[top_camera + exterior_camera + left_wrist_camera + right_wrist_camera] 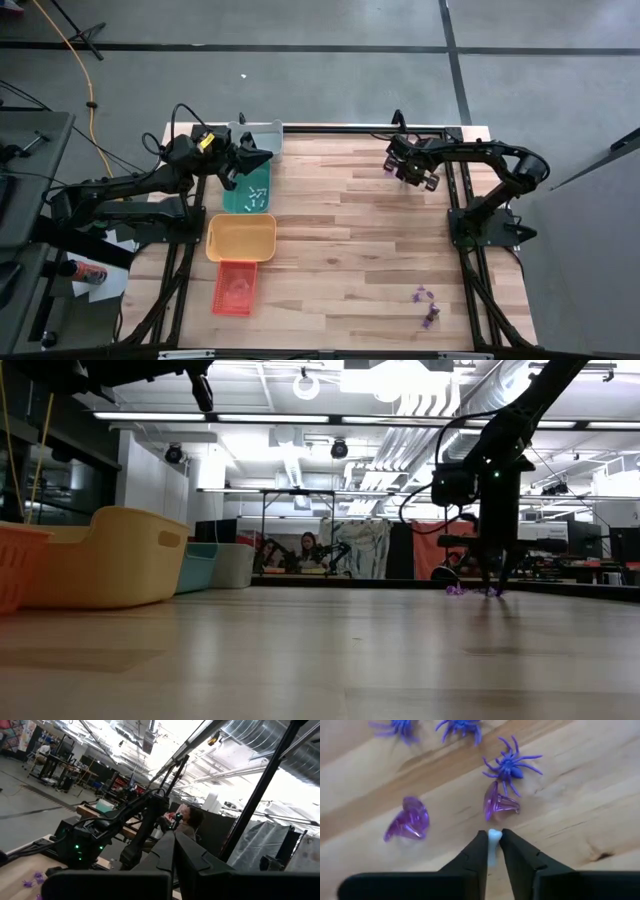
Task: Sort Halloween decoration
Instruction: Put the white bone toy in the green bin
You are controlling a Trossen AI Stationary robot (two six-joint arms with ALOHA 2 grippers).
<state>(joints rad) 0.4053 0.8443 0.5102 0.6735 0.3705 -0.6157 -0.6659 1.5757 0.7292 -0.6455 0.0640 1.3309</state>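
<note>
The right pincer [493,845], down at the tabletop's [380,250] far right, pinches a small whitish trinket [494,838] between nearly closed tips; purple trinkets [499,804] lie just beyond. The left pincer [262,157], shut and empty, hovers over the teal tray [247,190].

Two dark jointed arms [480,160] trail black cables, green lights glowing on one.

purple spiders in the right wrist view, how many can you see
3: one whole purple spider beside a translucent purple trinket ahead of the right gripper, two more cut off at the frame edge; others may be hidden.
</note>
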